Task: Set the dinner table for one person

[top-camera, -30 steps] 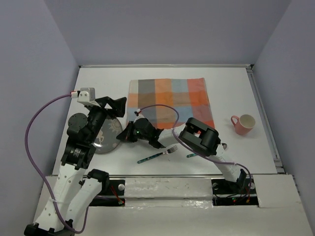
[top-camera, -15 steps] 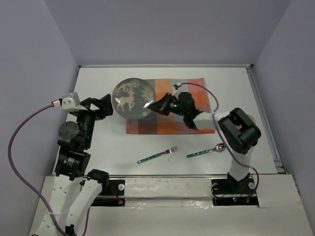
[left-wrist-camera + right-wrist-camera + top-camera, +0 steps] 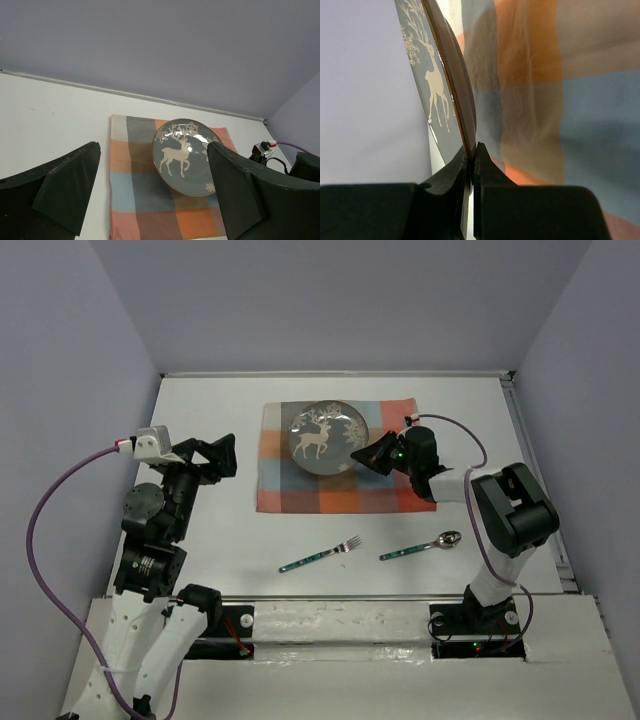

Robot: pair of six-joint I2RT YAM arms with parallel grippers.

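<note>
We're placing plate [image 3: 325, 432]: right pincer [image 3: 372, 454] clamped on its rim, mat [image 3: 300, 492] beneath. Next we lower flat, release; left pincer [image 3: 222, 454] open, empty.

Cloth mat [image 3: 345, 490] laid on dinner table [image 3: 200, 410], at centre, toward far side. Plate [image 3: 325, 435] located over mat's far middle part, tilted, its right rim pinched in right gripper [image 3: 372, 453]; contact between plate and mat not determinable. Right gripper placed over mat's right half, just right of plate. Fork [image 3: 320, 556] and spoon [image 3: 420, 548] laid on table before mat, fork left of spoon, apart, both set aslant. Left gripper [image 3: 228, 458] positioned left of mat, well apart from plate.
</note>
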